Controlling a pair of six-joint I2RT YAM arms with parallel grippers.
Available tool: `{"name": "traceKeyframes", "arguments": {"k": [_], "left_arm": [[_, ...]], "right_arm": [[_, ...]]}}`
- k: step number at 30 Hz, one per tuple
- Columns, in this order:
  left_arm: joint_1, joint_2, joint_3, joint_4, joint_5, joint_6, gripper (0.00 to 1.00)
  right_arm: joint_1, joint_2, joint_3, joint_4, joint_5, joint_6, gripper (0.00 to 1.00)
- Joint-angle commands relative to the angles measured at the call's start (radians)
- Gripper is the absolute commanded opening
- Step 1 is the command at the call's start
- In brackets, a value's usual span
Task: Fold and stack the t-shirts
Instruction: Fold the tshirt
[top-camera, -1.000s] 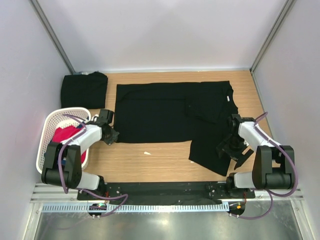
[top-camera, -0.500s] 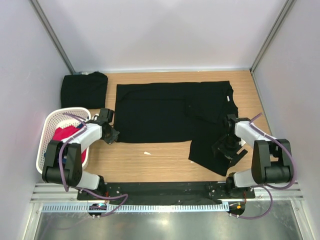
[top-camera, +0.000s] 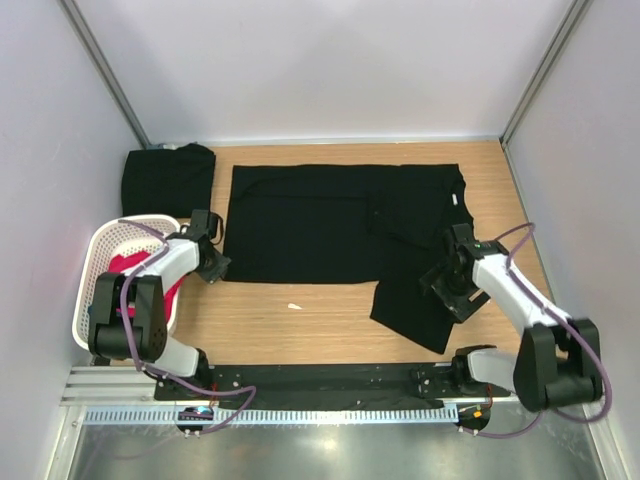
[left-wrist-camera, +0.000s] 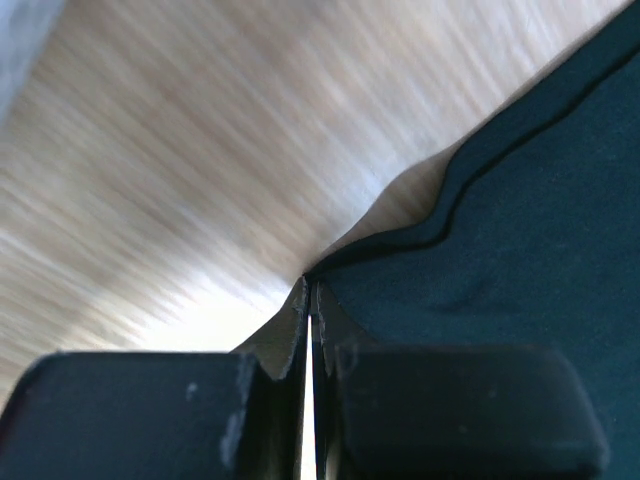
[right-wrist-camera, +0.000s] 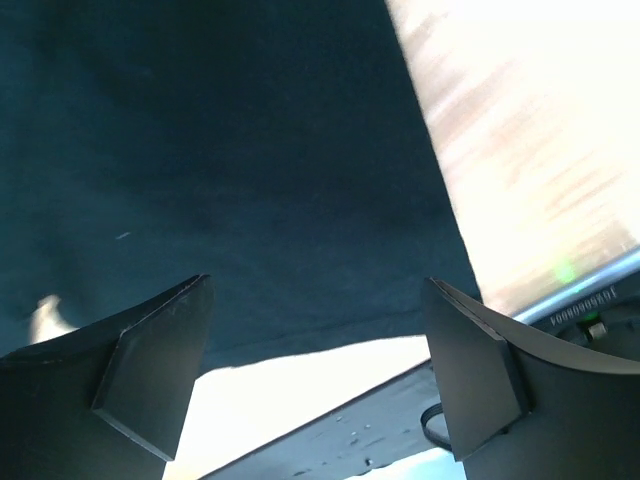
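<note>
A black t-shirt (top-camera: 310, 225) lies spread flat across the middle of the table, with one flap reaching toward the near right. My left gripper (top-camera: 213, 265) sits at the shirt's near left corner. In the left wrist view its jaws are shut (left-wrist-camera: 308, 290), and the hem of the t-shirt (left-wrist-camera: 520, 250) runs up into the fingertips. My right gripper (top-camera: 447, 287) hovers open over the near right flap. In the right wrist view the t-shirt (right-wrist-camera: 230, 150) fills the space beyond the spread fingers, with nothing between them. A second, folded black t-shirt (top-camera: 167, 180) rests at the back left.
A white mesh basket (top-camera: 95, 255) holding a red-pink garment (top-camera: 125, 268) stands at the near left beside my left arm. A small white scrap (top-camera: 294, 306) lies on the wood in front of the shirt. A black rail (top-camera: 330, 385) borders the near edge.
My left gripper has shifted left and slightly back, drawing the shirt's near left corner with it. My right gripper has moved left and farther over the flap, which has shifted left too.
</note>
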Motion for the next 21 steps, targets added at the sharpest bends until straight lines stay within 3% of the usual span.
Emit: {"name": "traceKeyframes", "arguments": {"k": [1, 6, 14, 21], "left_arm": [[0.022, 0.03, 0.052, 0.005, -0.056, 0.069, 0.0], [0.031, 0.069, 0.108, 0.008, -0.063, 0.102, 0.0], [0.071, 0.165, 0.186, 0.015, -0.035, 0.128, 0.0], [0.085, 0.22, 0.281, 0.015, -0.043, 0.148, 0.0]], "right_arm": [[0.004, -0.136, -0.034, -0.097, 0.047, 0.088, 0.89], [0.015, -0.245, -0.121, -0.122, -0.003, 0.098, 0.82], [0.2, -0.14, -0.068, -0.123, 0.026, 0.108, 0.81], [0.301, -0.123, -0.081, -0.114, 0.018, 0.238, 0.8]]}}
